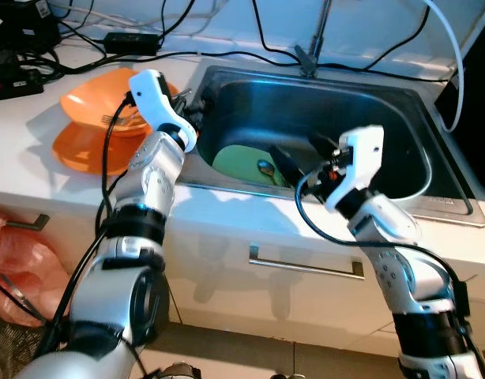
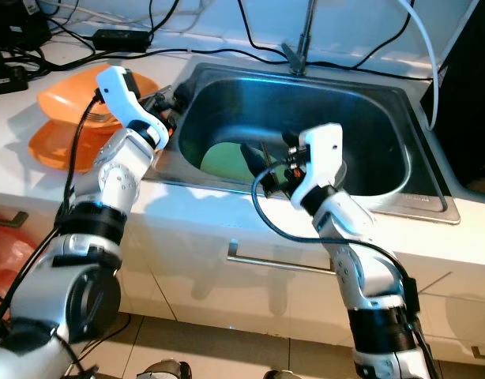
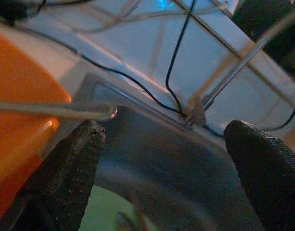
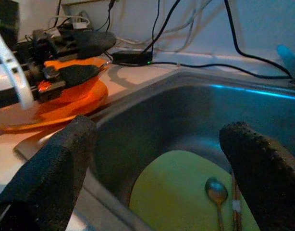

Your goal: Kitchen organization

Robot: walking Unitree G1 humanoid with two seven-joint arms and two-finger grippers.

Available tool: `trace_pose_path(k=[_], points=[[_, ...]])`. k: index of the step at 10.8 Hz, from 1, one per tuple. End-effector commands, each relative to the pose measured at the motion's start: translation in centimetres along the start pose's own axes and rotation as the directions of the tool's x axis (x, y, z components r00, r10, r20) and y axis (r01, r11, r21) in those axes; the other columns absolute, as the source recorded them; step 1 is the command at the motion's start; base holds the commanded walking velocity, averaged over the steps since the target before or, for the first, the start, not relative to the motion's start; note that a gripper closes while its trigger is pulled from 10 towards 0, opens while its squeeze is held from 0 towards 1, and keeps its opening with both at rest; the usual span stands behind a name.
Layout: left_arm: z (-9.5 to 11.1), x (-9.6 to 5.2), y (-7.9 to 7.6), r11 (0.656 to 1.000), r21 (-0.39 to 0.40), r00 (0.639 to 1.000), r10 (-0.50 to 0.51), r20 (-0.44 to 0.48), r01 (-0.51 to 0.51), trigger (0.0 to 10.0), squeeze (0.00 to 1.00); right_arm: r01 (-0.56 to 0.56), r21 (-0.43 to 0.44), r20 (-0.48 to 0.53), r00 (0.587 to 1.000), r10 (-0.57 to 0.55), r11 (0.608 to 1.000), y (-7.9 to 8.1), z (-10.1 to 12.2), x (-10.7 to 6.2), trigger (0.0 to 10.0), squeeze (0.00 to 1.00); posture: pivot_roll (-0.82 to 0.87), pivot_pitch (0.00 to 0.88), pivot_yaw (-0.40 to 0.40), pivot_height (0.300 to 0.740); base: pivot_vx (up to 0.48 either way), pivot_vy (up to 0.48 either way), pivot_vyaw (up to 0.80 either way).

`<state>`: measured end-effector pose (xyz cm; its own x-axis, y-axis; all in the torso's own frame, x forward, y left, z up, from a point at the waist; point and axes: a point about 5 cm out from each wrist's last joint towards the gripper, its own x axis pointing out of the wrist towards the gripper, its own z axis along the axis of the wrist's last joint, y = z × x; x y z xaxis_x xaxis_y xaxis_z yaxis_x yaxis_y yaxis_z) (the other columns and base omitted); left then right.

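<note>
A green plate point(image 1: 241, 163) lies in the steel sink point(image 1: 385, 103) with a spoon point(image 4: 216, 190) and chopsticks point(image 4: 235, 202) on it. My right gripper point(image 1: 294, 158) hangs open over the sink's front part, just above and to the right of the plate, with nothing between its fingers. Stacked orange dishes point(image 1: 92, 118) sit on the white counter left of the sink, with a metal utensil point(image 3: 51, 109) lying in them. My left gripper point(image 1: 191, 101) stands open at the sink's left rim, beside the orange dishes, holding nothing.
A faucet point(image 1: 313, 47) rises behind the sink. Black cables and a power adapter point(image 1: 132, 39) lie along the counter's back. A drawer handle point(image 1: 306, 267) runs below the sink front. A red plastic bag point(image 1: 13, 268) sits low at the left.
</note>
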<state>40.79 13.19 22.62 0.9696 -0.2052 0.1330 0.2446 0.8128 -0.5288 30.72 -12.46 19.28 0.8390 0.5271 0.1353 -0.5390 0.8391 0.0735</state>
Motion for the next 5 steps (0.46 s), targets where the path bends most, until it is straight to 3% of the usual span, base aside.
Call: trace_pose_path(k=[1,2,5], points=[[0.0,0.4,-0.4,0.999,-0.048,1.0,0.002,0.007,-0.001,10.0,0.0,0.009,-0.009,-0.001,1.0,-0.009,1.0,0.0,0.3,-0.3,10.0,0.74,0.01,0.093,-0.012,0.74,0.0,0.0,0.0],[-0.2,0.8,-0.5,0.981,-0.194,1.0,0.013,0.006,-0.012,10.0,0.0,0.009,-0.014,-0.014,1.0,-0.009,1.0,0.1,0.3,-0.8,10.0,0.73,-0.02,0.112,-0.017,0.74,0.0,0.0,0.0],[-0.3,1.2,-0.4,0.935,-0.352,0.998,0.049,0.031,-0.035,10.0,0.0,0.017,-0.011,-0.033,0.999,-0.017,1.0,0.2,0.4,-1.4,10.0,0.73,-0.04,0.121,-0.024,0.74,0.0,0.0,0.0]])
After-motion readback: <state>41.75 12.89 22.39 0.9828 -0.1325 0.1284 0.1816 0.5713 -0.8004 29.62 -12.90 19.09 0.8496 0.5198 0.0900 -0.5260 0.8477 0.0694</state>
